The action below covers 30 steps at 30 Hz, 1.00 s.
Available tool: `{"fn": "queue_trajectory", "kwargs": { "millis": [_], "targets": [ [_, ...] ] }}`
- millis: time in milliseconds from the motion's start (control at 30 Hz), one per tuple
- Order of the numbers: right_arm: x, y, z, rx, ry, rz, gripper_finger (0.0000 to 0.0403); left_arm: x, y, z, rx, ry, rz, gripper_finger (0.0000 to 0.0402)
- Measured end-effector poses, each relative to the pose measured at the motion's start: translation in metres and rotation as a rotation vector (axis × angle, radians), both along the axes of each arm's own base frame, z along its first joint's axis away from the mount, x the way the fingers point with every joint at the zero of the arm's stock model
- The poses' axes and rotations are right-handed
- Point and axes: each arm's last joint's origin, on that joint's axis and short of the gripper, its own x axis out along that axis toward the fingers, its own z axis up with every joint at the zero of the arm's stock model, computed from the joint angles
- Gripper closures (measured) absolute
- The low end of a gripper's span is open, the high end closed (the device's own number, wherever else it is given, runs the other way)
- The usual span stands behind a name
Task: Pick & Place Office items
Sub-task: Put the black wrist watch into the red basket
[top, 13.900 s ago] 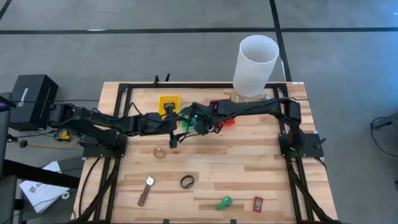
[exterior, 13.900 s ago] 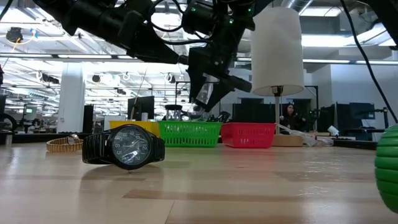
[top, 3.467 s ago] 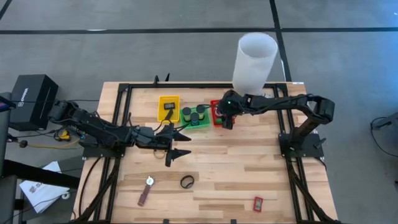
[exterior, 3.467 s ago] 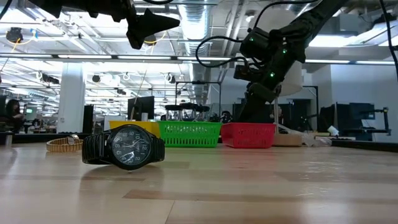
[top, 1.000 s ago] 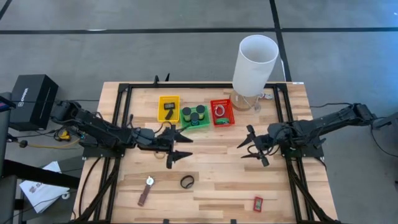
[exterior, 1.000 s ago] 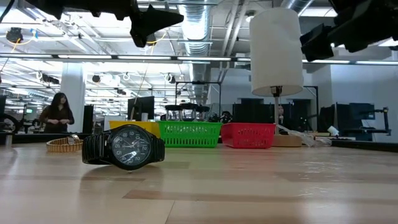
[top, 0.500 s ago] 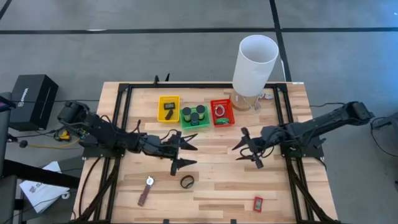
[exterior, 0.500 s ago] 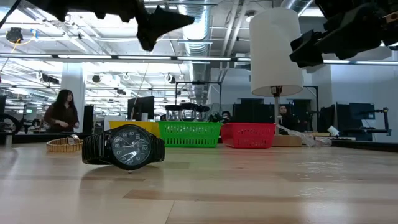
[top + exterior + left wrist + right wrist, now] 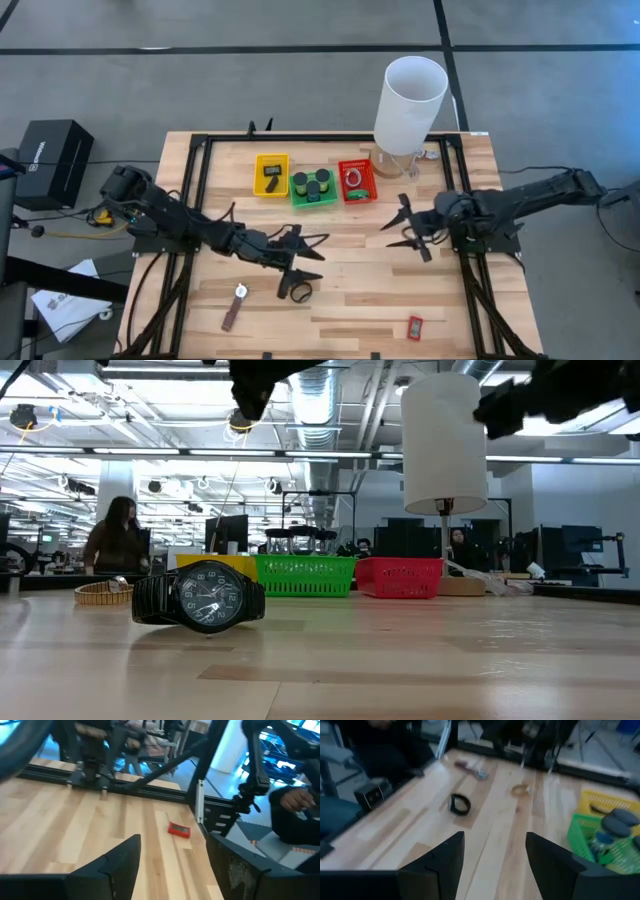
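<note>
A black wristwatch [image 9: 300, 292] lies on the wooden table, also seen in the low view [image 9: 200, 598] and the right wrist view [image 9: 460, 804]. My left gripper [image 9: 318, 258] hovers open just beyond it, well above the table [image 9: 258, 385], holding nothing. A brown-strapped watch [image 9: 235, 305] lies to the left. A small red rectangle [image 9: 415, 326] lies near the front edge, ahead of my left fingers [image 9: 179, 829]. A gold ring band [image 9: 520, 789] lies farther left. My right gripper [image 9: 392, 225] stands open and empty above the table's right half.
Yellow [image 9: 271, 174], green [image 9: 314, 187] and red [image 9: 356, 181] trays sit in a row at the back, each holding items. A tall white cylinder [image 9: 410, 105] stands at the back right. A black frame rail [image 9: 200, 190] borders the table. A person [image 9: 115, 540] moves in the room behind.
My left gripper has reached out toward the table's near edge and its right, from in front of the yellow tray to above the black wristwatch. The green thing from near the table's front edge is now in the red tray; the other things on the table have stayed where they were.
</note>
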Motion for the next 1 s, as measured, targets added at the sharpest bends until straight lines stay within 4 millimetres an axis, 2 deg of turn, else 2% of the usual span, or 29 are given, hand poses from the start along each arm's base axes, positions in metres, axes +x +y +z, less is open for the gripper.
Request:
{"fn": "queue_trajectory", "kwargs": {
  "millis": [200,400,633,867,1000],
  "targets": [
    [-0.018,-0.003,0.008,0.001,-0.030,0.002,0.0201,0.021,-0.009,-0.001,0.001,0.004,-0.003,0.0191],
    [-0.019,-0.003,0.008,-0.050,-0.044,0.021,0.0201,0.044,-0.020,-0.004,-0.052,0.056,-0.074,0.0192],
    [-0.014,-0.003,0.004,-0.057,-0.017,0.023,0.0201,0.056,-0.021,-0.008,0.034,0.246,0.080,0.0192],
    [-0.008,-0.001,-0.003,-0.066,0.035,0.024,0.0201,0.052,-0.023,-0.013,0.072,0.355,0.087,0.0192],
    [-0.004,-0.001,-0.008,-0.071,0.067,0.025,0.0201,0.042,-0.035,-0.022,0.108,0.412,0.052,0.0192]
  ]
}}
